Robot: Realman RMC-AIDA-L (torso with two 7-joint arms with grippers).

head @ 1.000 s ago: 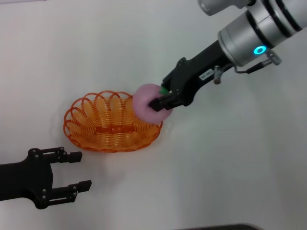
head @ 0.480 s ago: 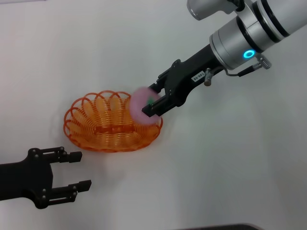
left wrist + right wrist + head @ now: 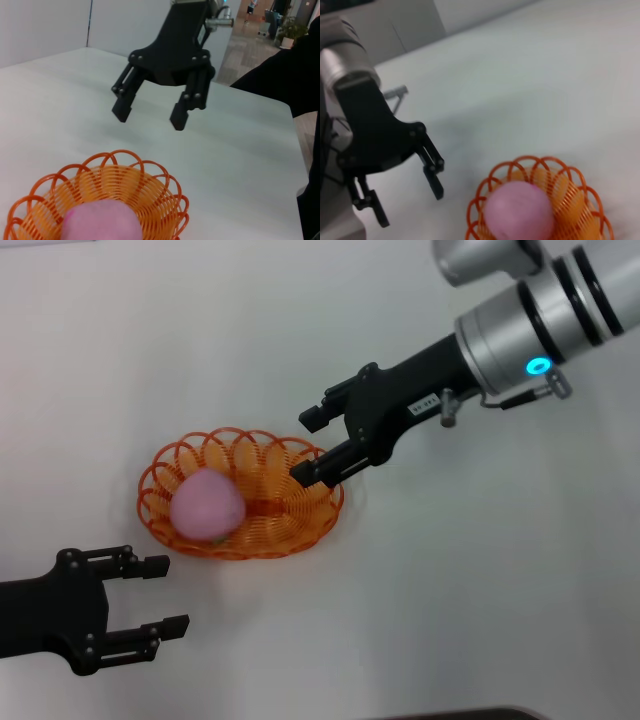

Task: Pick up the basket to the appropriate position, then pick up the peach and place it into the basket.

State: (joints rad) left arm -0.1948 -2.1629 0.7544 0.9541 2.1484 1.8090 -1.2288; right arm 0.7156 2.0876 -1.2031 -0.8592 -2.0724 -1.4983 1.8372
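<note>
Two grippers show, and we find neither one holding anything. We note the peach point(image 3: 207, 506) lying inside the basket point(image 3: 300, 525), toward its 9 o'clock side, resting on the wire floor and against the wall there. The basket sits flat on the table point(image 3: 480, 590), left of centre in the head view. The right gripper point(image 3: 307, 447) hangs just above the basket's 3 o'clock rim, its fingers spread wide and empty; the left wrist view confirms the gap between them. We judge this the posture of a completed drop, so the placing step appears done. The left gripper point(image 3: 165, 594) rests at the basket's 7 o'clock, near but apart from it, fingers parted and idle, which we judge keeps it out of the working arm's way.
</note>
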